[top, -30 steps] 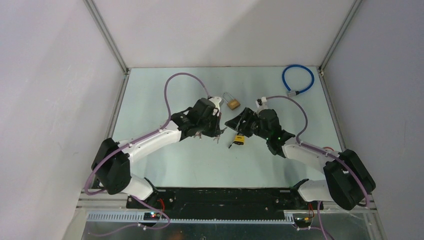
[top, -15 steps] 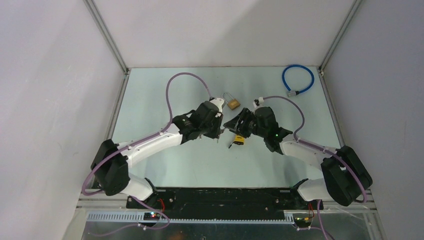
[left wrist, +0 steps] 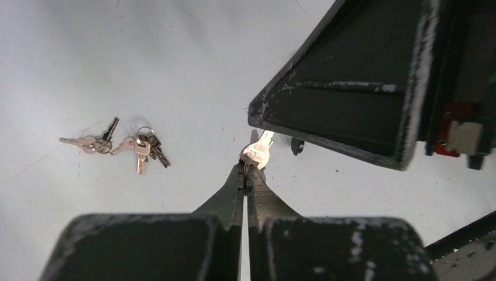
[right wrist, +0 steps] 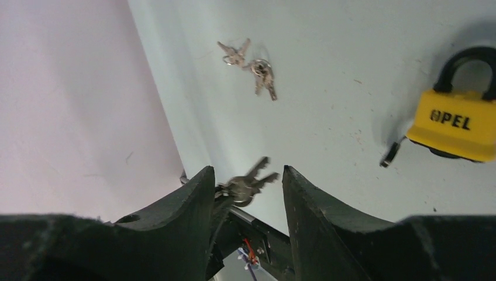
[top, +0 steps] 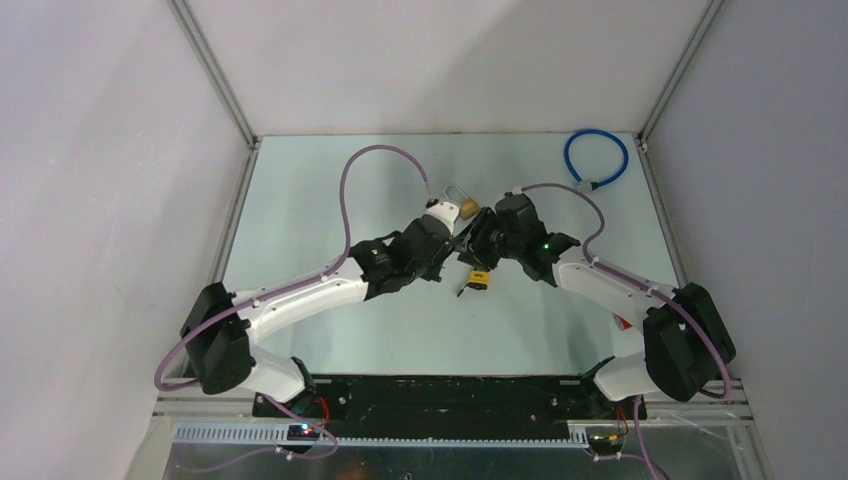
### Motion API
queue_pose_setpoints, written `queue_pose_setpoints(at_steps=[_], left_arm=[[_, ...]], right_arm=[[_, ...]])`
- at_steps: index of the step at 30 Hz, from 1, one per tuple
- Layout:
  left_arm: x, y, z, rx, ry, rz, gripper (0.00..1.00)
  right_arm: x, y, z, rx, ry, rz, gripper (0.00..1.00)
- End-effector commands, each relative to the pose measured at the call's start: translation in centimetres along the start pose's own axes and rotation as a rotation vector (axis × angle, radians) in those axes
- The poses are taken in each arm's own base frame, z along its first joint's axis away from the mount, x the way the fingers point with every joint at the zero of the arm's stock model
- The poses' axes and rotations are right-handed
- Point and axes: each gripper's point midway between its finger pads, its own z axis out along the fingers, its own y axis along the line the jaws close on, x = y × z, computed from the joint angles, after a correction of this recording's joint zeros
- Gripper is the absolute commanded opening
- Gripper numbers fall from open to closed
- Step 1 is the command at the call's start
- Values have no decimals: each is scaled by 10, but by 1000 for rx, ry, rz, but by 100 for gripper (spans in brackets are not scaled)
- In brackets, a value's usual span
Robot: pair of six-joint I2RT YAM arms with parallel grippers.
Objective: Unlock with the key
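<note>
My left gripper (top: 452, 243) is shut on a small silver key (left wrist: 258, 152), held above the table; the closed fingertips (left wrist: 241, 178) pinch its head. My right gripper (top: 474, 243) is open right beside it. In the right wrist view its fingers (right wrist: 196, 193) stand either side of the held keys (right wrist: 248, 182) without touching them. A yellow padlock (top: 479, 281) with a black shackle lies on the table just below both grippers, and it also shows in the right wrist view (right wrist: 456, 124). A brass padlock (top: 466, 208) lies just behind the grippers.
A loose bunch of keys (left wrist: 126, 144) lies on the table, also seen in the right wrist view (right wrist: 252, 65). A blue cable loop (top: 596, 158) lies at the back right corner. Grey walls enclose the table on three sides.
Both grippers have turned but stayed in nearly the same place. The right gripper has closed a little, with the key between its open fingers.
</note>
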Motion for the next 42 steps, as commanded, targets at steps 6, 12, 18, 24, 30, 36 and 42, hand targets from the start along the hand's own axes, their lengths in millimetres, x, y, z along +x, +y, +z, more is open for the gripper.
queue_pose_setpoints(at_steps=[6, 12, 18, 24, 30, 36, 42], left_arm=[[-38, 1, -14, -58, -129, 22, 0], [-39, -1, -14, -72, -135, 31, 0], [-38, 2, -15, -84, -142, 15, 0], [-46, 0, -23, -50, -198, 16, 0], [-58, -10, -38, 67, -328, 46, 0], [-66, -15, -59, 160, -474, 123, 0], [-73, -25, -66, 213, -520, 246, 0]], right_arm=[[7, -5, 5, 78, 17, 83, 48], [7, -6, 7, 83, 19, 108, 45], [0, -4, 7, 49, 16, 31, 52], [-2, 3, 3, -72, 0, -23, 66], [7, 23, -1, -184, 95, 27, 78], [13, 37, -8, -261, 183, 70, 82], [16, 45, -16, -296, 223, 74, 82]])
